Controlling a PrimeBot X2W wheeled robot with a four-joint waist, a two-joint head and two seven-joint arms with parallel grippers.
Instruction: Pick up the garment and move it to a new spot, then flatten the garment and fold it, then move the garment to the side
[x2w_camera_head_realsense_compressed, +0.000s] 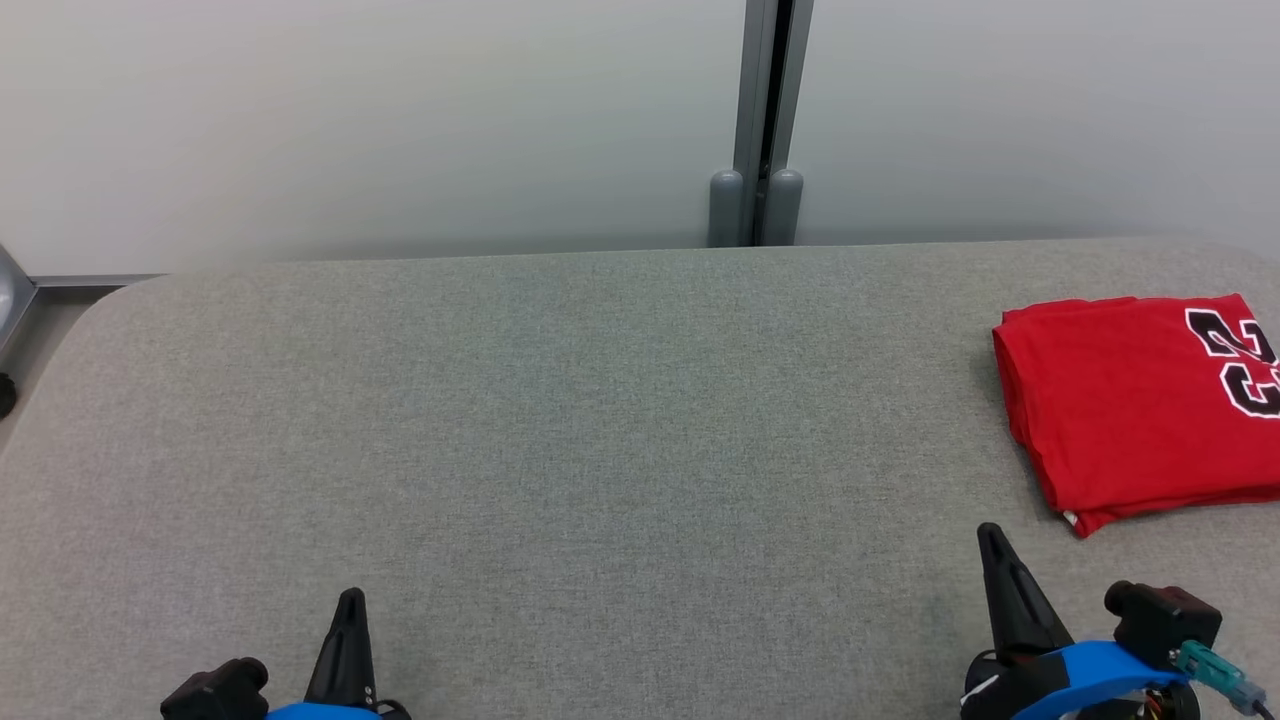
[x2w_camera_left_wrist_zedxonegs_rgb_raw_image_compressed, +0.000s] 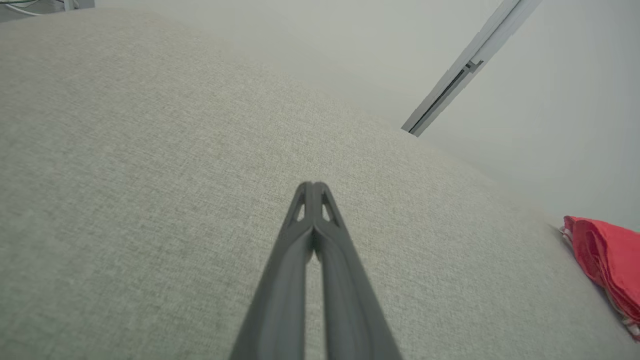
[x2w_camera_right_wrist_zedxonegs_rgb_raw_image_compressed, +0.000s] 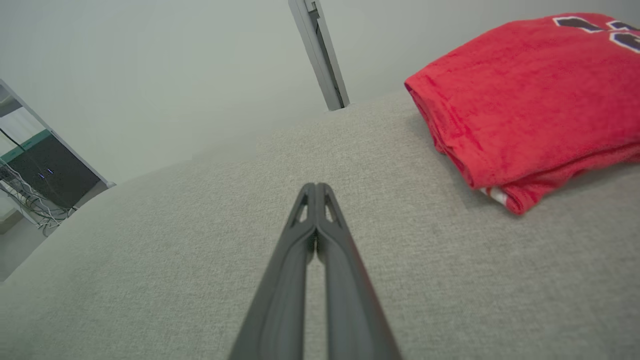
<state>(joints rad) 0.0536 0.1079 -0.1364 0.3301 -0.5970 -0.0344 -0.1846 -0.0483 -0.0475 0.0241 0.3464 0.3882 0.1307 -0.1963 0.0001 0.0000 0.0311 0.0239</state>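
Now we see the garment (x2w_camera_head_realsense_compressed: 1120, 410), red and folded into a thick rectangle, lying on the grey table (x2w_camera_head_realsense_compressed: 600, 400) at about three o'clock in the head view, with its right side cut off by the frame edge. White-edged black numerals (x2w_camera_head_realsense_compressed: 1245, 360) show on its top layer near that edge. Our left gripper (x2w_camera_head_realsense_compressed: 351, 600) sits at seven o'clock, fingers pressed together tip to tip and holding nothing, well apart from the garment. Our right gripper (x2w_camera_head_realsense_compressed: 990, 535) sits at five o'clock, likewise closed and empty, near the garment's front corner but not touching it. From the right wrist, the garment lies at one to two o'clock of the closed fingers, its stacked folds facing us. From the left wrist it shows as a red sliver at four o'clock. Behind the table stands a pale wall (x2w_camera_head_realsense_compressed: 350, 120), with a grey post (x2w_camera_head_realsense_compressed: 765, 120) at twelve o'clock.
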